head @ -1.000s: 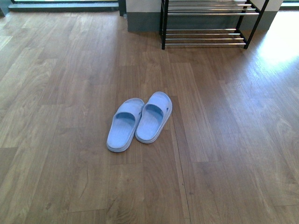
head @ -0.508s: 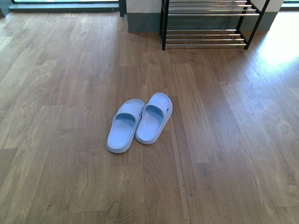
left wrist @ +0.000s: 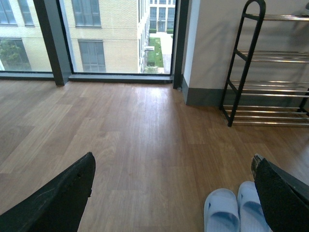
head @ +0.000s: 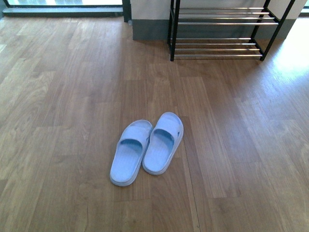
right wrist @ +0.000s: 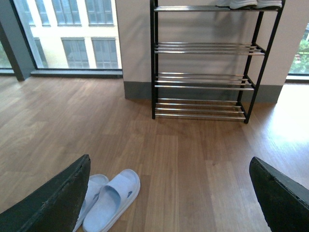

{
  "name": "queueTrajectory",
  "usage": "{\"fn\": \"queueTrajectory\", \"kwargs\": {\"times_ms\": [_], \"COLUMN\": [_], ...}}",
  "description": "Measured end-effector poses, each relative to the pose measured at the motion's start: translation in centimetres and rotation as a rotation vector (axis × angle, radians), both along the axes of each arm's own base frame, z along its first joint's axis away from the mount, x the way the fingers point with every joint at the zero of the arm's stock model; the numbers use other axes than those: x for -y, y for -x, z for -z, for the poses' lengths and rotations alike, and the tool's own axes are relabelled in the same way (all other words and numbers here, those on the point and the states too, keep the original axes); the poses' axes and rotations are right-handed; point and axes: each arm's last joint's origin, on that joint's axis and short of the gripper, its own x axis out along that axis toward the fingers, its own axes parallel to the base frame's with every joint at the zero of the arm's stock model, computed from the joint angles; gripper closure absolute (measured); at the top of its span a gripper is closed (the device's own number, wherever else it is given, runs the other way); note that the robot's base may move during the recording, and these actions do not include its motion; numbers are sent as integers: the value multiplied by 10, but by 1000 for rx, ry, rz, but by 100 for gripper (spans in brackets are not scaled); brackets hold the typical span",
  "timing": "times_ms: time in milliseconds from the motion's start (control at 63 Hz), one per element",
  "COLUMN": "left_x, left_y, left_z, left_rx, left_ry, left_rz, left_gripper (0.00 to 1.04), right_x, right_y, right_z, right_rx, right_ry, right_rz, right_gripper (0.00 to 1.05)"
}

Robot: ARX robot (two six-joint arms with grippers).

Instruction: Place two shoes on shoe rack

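The two shoes are pale blue slide slippers lying side by side on the wood floor, toes toward the rack: the left one (head: 129, 153) and the right one (head: 164, 143). The shoe rack (head: 217, 22), black-framed with chrome bars, stands against the far wall. Neither arm shows in the front view. My left gripper (left wrist: 173, 159) is open above the floor, the slippers (left wrist: 221, 212) just inside its right finger. My right gripper (right wrist: 170, 160) is open too, with the slippers (right wrist: 113, 198) by its left finger and the rack (right wrist: 203, 48) straight ahead.
Large windows (left wrist: 111, 36) with dark frames run along the far wall left of the rack. A grey baseboard (head: 149, 30) lines the wall. Something with white soles (right wrist: 244, 4) rests on the rack's top tier. Bright sunlight falls on the floor (head: 294, 53) at the far right.
In the front view the slippers now sit lower and look larger, and the rack has shifted down and right. The slippers keep their places beside each other.
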Motion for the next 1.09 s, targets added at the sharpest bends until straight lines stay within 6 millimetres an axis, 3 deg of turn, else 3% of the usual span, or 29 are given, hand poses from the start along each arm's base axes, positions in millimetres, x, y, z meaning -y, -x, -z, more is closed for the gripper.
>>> {"fn": "queueTrajectory", "kwargs": {"times_ms": [888, 1015, 1095], "left_x": [0, 0, 0], "left_y": [0, 0, 0], "left_z": [0, 0, 0], "left_rx": [0, 0, 0], "left_ry": [0, 0, 0], "left_rz": [1, 1, 1], "left_gripper": [9, 9, 9], "right_x": [0, -6, -10], "right_y": [-1, -33, -66], "right_z": [1, 13, 24], "right_rx": [-24, -186, -285], "right_ry": [1, 28, 49], "right_rz": [38, 37, 17], "right_gripper": [9, 9, 9]}}
